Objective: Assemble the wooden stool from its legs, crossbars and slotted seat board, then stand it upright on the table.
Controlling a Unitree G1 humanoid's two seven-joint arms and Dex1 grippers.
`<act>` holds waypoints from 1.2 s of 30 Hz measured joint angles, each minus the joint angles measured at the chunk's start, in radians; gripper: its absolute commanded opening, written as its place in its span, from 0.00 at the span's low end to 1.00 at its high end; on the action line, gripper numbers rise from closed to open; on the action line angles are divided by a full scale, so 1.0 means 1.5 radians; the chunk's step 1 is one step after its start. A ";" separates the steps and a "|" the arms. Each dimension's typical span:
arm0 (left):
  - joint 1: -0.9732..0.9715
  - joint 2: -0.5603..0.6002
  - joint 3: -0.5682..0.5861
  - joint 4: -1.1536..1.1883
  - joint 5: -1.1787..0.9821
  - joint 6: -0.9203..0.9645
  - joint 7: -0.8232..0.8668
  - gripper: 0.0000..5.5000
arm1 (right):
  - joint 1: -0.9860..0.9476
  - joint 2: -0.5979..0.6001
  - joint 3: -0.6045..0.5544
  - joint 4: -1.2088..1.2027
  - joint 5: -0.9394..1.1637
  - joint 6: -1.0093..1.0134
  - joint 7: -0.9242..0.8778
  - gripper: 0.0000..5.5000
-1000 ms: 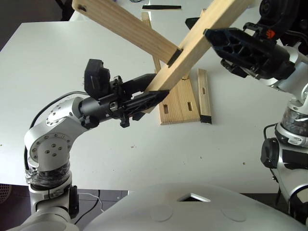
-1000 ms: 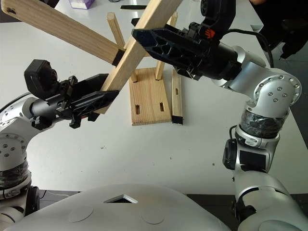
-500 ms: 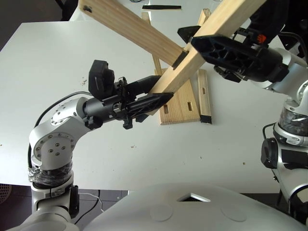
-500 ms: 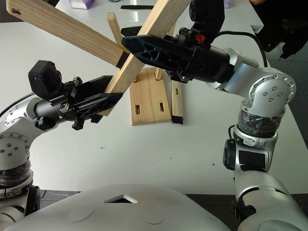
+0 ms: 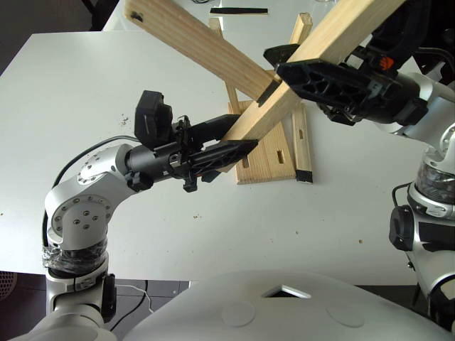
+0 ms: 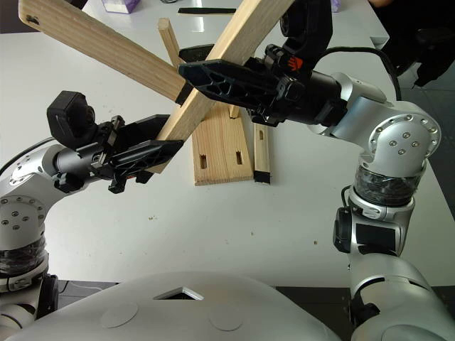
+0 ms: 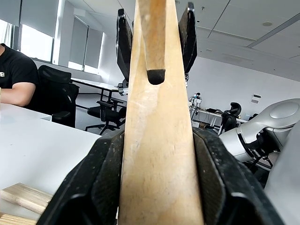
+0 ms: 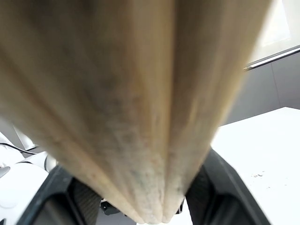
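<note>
Left gripper (image 5: 242,131) and right gripper (image 5: 276,62) both clamped on one leg (image 5: 320,39), crossed with a second plank (image 5: 192,39) above the seat board (image 5: 274,160) mid-table (image 5: 106,106) — advise square grips, joint pressed home slowly.

A white table (image 5: 71,106) spreads across the foreground, with dark floor (image 5: 35,18) beyond its far edge. The room behind is an open office. It has tall bright windows (image 7: 35,42), a pale wall (image 7: 234,79), a panelled ceiling (image 7: 225,18) with a round light (image 7: 267,23), black swivel chairs (image 7: 58,91) and long desks (image 7: 91,84).
</note>
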 measured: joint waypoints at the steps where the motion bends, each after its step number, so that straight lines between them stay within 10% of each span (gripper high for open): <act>1: -0.001 0.001 -0.001 0.001 0.000 0.000 0.000 0.37 | 0.001 -0.001 0.000 0.000 -0.002 -0.001 0.002 0.38; 7: -0.022 0.018 -0.003 0.029 -0.004 0.012 -0.006 0.52 | 0.010 -0.012 -0.002 0.000 -0.010 -0.002 0.007 0.37; 22: 0.072 0.034 0.019 0.202 0.218 -0.071 0.021 0.52 | 0.024 -0.055 -0.021 0.036 -0.210 -0.121 0.074 0.36; 36: -0.001 -0.290 0.130 0.220 0.276 -0.220 0.490 0.52 | 0.043 -0.109 0.134 0.185 -0.555 -0.340 0.349 0.36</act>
